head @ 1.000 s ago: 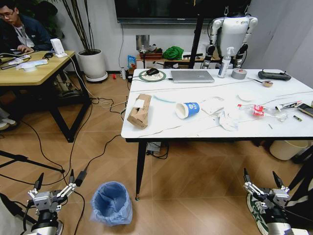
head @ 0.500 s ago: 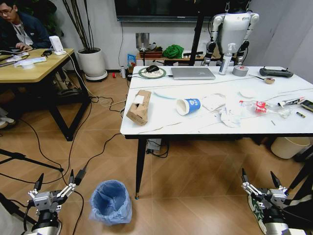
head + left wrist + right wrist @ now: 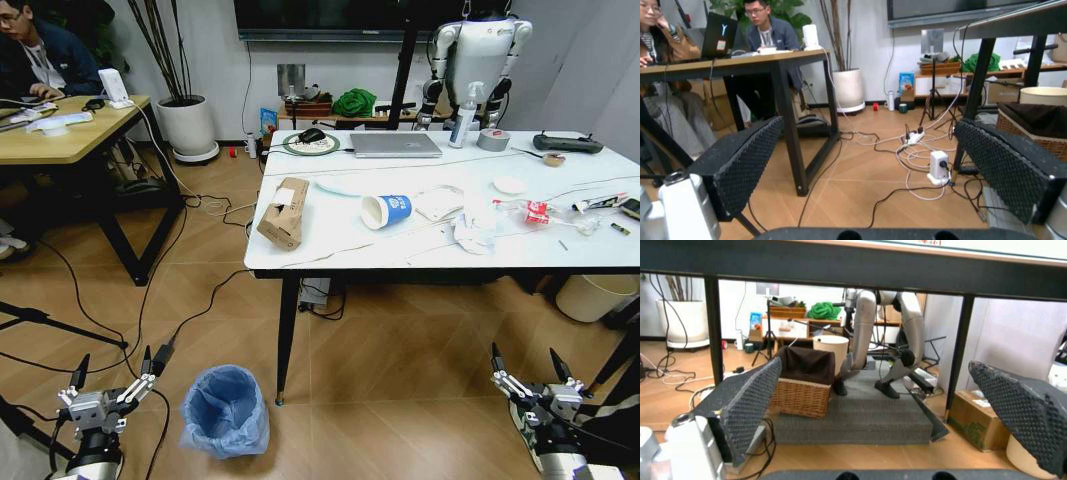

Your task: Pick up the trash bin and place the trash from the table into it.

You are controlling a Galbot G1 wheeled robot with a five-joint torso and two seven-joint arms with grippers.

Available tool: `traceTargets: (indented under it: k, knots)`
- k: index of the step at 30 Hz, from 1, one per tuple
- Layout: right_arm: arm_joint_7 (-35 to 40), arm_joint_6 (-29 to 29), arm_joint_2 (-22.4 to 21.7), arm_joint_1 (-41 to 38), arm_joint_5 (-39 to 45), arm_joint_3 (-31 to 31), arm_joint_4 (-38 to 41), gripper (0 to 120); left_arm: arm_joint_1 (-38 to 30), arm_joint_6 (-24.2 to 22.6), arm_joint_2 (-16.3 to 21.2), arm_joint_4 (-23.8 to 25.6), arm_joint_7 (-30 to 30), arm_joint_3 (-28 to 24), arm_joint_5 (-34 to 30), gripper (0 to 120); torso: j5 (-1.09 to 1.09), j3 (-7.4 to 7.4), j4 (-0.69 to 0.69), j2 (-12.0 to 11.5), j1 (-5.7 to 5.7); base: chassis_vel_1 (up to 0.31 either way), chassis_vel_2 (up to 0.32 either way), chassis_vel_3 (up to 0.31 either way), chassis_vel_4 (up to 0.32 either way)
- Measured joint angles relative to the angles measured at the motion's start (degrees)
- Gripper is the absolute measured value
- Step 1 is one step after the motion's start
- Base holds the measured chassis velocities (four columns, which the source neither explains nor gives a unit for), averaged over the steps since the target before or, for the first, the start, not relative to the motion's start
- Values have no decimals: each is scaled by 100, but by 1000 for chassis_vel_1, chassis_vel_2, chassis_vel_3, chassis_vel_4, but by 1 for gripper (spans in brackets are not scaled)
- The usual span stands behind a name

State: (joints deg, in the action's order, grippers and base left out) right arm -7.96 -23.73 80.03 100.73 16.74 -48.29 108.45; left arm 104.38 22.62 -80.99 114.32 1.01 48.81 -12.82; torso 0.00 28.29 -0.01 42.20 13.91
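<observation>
Our left gripper is a grey metal block with small screws, and from it slim black fingers taper to points, linked by thin silver rods. Below it we see a round grey wrist with a black ring. Our right gripper has the same build: pale metal body, black pointed fingers, a rounded grey and white wrist beneath. Seen close from our wrists, each finger carries a broad black pad covered in a fine raised dot texture. A white cylindrical part with a dark cap sits beside the pad, and a black curved housing with two holes lies below.
</observation>
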Motion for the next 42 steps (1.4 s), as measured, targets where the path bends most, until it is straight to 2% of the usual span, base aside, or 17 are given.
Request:
traceTargets:
  k: [42]
  knots:
    - [-10, -13, 17, 29, -38, -24, 48, 100, 134, 144, -21, -45, -5, 62, -113, 100, 0, -520, 0, -867, -348, 0, 0, 0, 0]
